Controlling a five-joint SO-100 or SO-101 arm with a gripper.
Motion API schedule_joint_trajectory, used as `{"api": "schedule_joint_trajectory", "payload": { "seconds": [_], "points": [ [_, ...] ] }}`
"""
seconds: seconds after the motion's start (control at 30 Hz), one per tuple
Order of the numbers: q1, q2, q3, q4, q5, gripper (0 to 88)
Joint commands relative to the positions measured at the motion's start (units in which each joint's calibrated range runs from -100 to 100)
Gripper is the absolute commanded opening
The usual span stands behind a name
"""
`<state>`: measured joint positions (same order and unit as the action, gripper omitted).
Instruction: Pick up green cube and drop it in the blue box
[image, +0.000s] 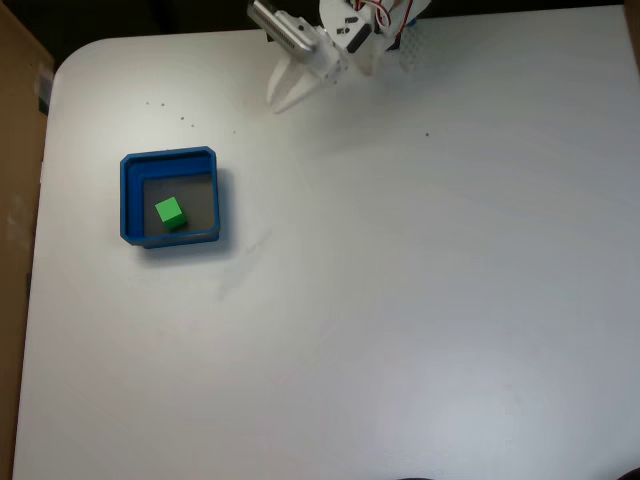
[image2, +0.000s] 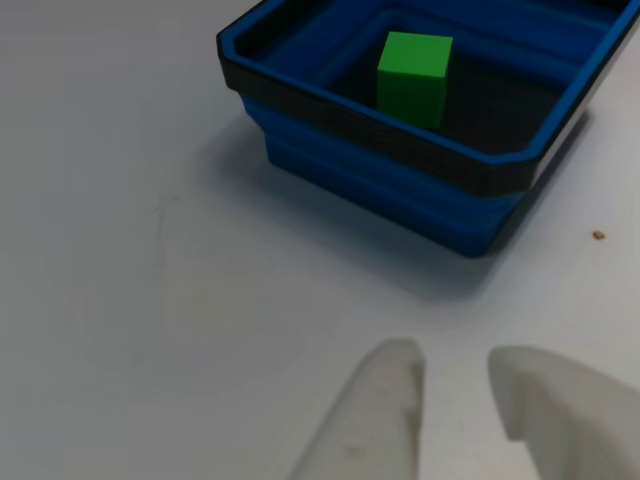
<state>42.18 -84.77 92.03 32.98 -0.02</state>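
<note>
Presently, my inventory of the scene as I read it from the remote station:

1. Green cube (image: 170, 213): resting on the grey floor of the blue box (image: 129, 200); in the other view it sits upright toward the far side of the floor, apart from the near wall; nothing is touching it.
2. Blue box: on the white table (image: 400, 300), at the left of the fixed view; one corner cut at an angle; walls whole and level as far as I can see.
3. Gripper (image: 283, 100): up at the top edge of the fixed view, well apart from the box; in the other view its two white fingers (image2: 370, 420) stand slightly parted with only bare table between them; it carries nothing.
4. Step in hand, by my judgement: the drop appears done; the cube lies where the task wants it; I am at the retreat stage.
5. Next move, as I judge it: nothing further on the cube; I would only bring the arm to rest, keeping it clear of the box so as not to nudge it.
</note>
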Motion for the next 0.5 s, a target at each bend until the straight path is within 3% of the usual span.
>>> {"api": "schedule_joint_trajectory", "payload": {
  "seconds": [0.0, 0.23, 0.47],
  "points": [
    [-0.6, -8.1, 4.3, -2.0, 0.2, 2.0],
    [-4.0, -13.9, 8.0, -1.9, 0.3, 2.1],
    [-16.3, -14.1, 7.9, -1.8, 0.1, 2.1]
  ]
}}
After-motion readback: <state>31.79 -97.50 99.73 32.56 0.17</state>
